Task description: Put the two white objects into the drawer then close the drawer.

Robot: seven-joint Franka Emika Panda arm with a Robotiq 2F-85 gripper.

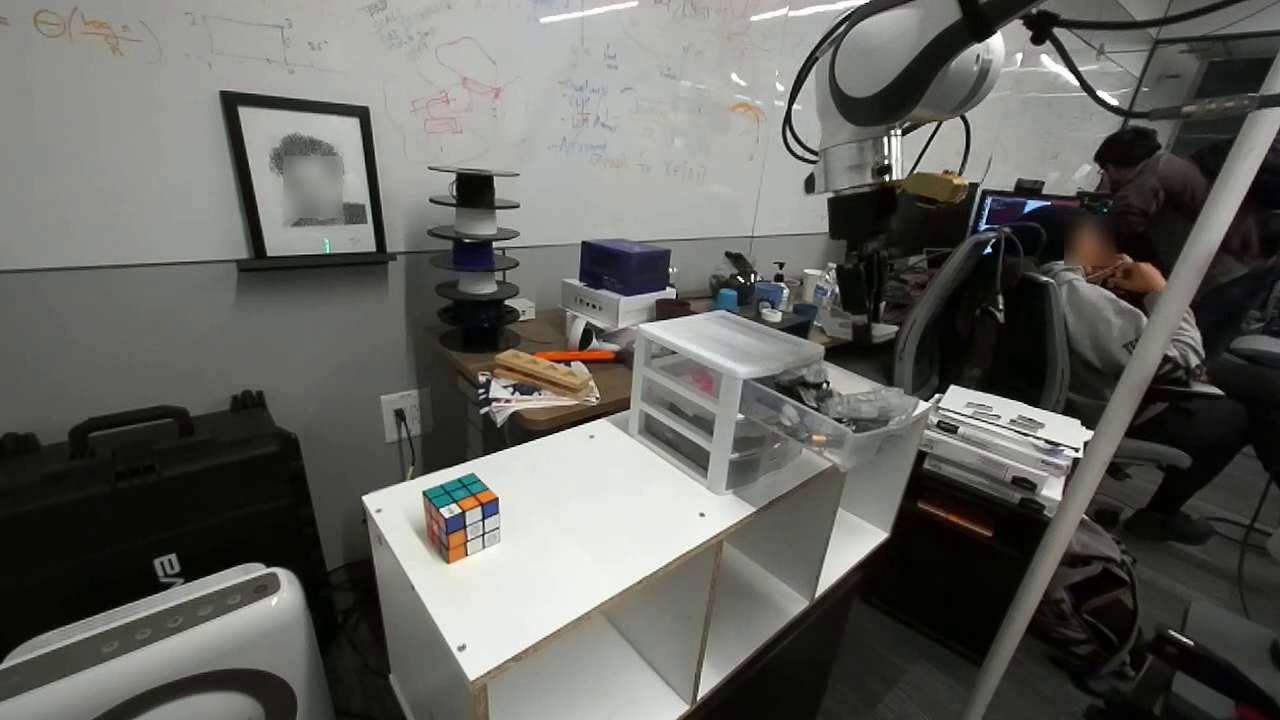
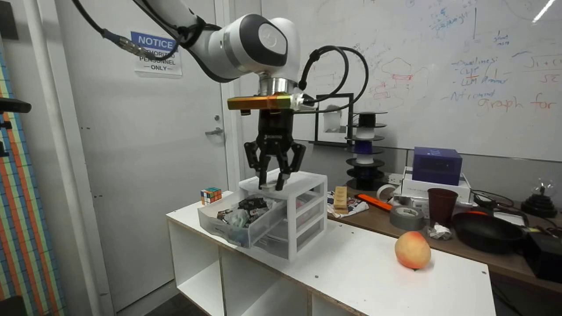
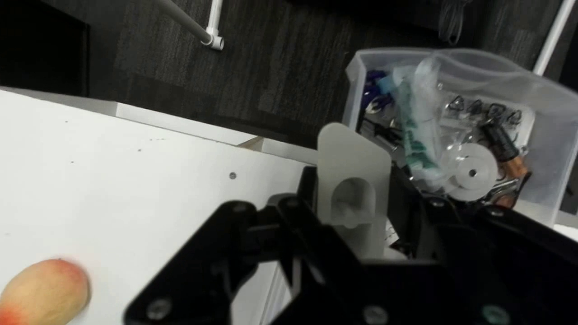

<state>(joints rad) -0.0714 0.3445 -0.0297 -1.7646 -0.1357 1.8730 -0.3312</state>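
I have the gripper (image 2: pixel 271 186) pointing down, and it is pinching a white object (image 3: pixel 347 153) between its two sides. In the wrist view the white object is flat and whitish-grey, with a rounded hollow in it. From there the drawer (image 3: pixel 548 135) lies at two o'clock, and the object covers part of my sight of its wall; whether it hangs squarely over the drawer I cannot tell. I cannot pick out the second white object with certainty.

The drawer is the top one of the unit (image 1: pixel 730 345), standing out and jutting past the edge of the cabinet (image 1: pixel 580 530). Inside it I see a plastic bag (image 3: pixel 420 126), a battery (image 3: pixel 504 149) and a pale disc (image 3: pixel 472 180). In an exterior view the cube (image 1: pixel 462 517) sits on the cabinet, at eight o'clock from the unit. In an exterior view the peach (image 2: pixel 412 250) rests on the cabinet too, at four o'clock from the unit, well apart from it.
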